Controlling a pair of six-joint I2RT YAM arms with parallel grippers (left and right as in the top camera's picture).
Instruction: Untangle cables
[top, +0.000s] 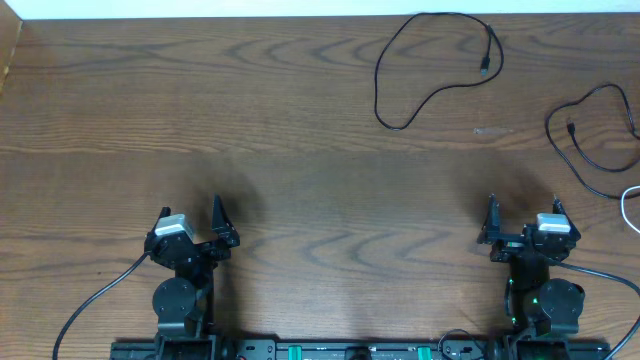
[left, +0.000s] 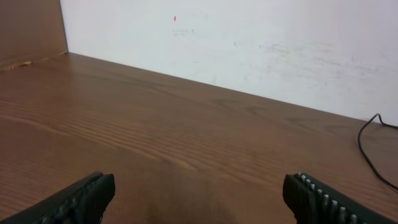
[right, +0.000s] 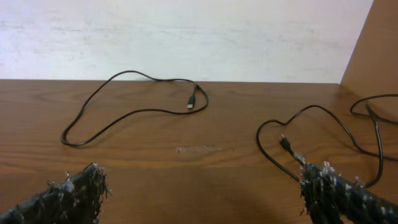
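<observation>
The worktop's (top: 300, 150) far right corner holds limp, light cables (top: 378, 85), best pinched mid-loop; left gripper (top: 190, 212) and right gripper (top: 524, 208) gape apart.

table (top: 300, 150): brown wood grain | wall (left: 249, 43): white, scuffed | side panels: brown | light: even

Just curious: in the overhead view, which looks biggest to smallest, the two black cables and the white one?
1. Far black cable
2. Right black cable, close behind, runs off frame
3. White cable, only a sliver showing
</observation>
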